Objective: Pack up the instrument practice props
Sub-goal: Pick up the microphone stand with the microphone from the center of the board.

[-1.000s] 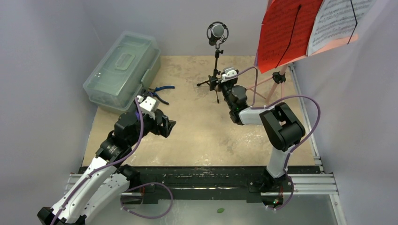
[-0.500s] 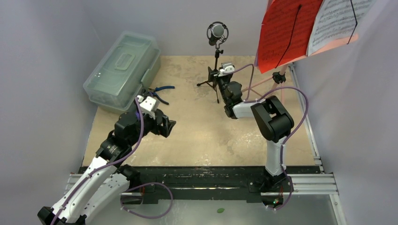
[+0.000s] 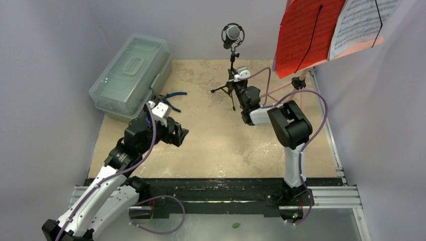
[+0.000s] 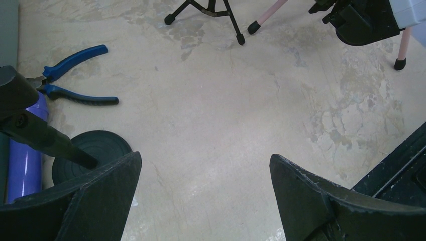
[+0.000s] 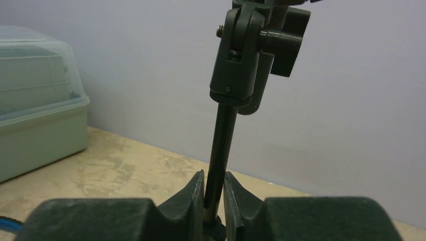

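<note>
A black-silver microphone (image 3: 232,34) stands on a black mic tripod (image 3: 231,68) at the back middle. My right gripper (image 3: 234,83) is at its thin pole (image 5: 223,135), and both fingers press the pole low down, under the swivel mount (image 5: 246,60). The pink music rack (image 3: 281,89) at the back right carries a red page (image 3: 306,35) and a white page (image 3: 359,22). My left gripper (image 4: 206,160) hangs wide open over bare table. A purple microphone (image 4: 22,165) on a black round base (image 4: 98,148) lies just left of it.
A clear greenish case (image 3: 131,73) sits shut at the back left. Blue-handled pliers (image 3: 173,96) lie in front of it. The tripod's feet (image 4: 206,7) and a pink rack leg (image 4: 266,12) show at the top of the left wrist view. Walls enclose the table.
My right gripper moved forward to the mic tripod and closed its fingers on the pole. The left arm barely shifted and stayed open.
</note>
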Controlling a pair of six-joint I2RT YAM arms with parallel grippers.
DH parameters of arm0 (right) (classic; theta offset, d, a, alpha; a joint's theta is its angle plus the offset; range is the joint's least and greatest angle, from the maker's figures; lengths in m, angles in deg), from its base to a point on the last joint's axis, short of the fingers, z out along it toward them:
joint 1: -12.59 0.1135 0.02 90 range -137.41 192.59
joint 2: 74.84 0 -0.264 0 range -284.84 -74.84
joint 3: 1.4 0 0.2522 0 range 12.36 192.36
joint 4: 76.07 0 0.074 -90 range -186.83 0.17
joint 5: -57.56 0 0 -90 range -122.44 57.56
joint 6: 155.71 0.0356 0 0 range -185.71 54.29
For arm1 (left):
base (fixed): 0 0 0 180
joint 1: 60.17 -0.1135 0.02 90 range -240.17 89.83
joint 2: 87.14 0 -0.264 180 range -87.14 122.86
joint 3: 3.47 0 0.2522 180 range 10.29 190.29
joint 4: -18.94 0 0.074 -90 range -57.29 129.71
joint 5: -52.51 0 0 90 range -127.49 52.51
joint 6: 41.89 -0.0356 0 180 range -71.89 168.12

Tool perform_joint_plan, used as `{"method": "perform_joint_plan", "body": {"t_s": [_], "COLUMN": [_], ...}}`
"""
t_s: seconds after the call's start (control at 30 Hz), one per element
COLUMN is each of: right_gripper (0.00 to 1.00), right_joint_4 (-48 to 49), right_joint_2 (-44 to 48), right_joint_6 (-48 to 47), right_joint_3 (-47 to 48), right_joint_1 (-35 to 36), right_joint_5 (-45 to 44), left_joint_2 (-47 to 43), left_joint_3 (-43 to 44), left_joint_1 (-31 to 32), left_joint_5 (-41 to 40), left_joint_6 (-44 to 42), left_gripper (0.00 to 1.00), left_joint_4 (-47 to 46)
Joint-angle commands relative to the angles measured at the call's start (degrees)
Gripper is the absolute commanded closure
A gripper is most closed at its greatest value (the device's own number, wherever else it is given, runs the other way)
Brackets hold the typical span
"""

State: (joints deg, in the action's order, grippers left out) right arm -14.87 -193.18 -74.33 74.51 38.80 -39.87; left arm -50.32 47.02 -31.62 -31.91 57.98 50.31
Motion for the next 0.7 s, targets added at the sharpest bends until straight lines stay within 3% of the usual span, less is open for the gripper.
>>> {"method": "perform_joint_plan", "body": {"t_s": [0.0, 0.27, 0.67], "right_gripper": [0.82, 1.0, 1.0], "right_joint_4": [4.45, 4.71, 2.29], "right_joint_2": [0.99, 6.36, 15.68], "right_joint_6": [-1.54, -0.83, 21.71], "right_joint_3": [1.09, -4.47, -8.49], "right_joint_1": [-0.21, -0.16, -0.26], "right_joint_5": [5.24, 21.04, 46.3], "left_joint_2": [-0.86, -0.86, -2.04], "left_joint_3": [-0.43, -0.43, -0.43], "left_joint_1": [-0.43, -0.44, -0.52], "left_joint_5": [1.04, 1.4, 2.51], "left_joint_6": [-0.46, -0.46, -1.21], "left_gripper": [0.01, 0.01, 0.01], "left_joint_4": [-1.96, -1.96, -1.92]}}
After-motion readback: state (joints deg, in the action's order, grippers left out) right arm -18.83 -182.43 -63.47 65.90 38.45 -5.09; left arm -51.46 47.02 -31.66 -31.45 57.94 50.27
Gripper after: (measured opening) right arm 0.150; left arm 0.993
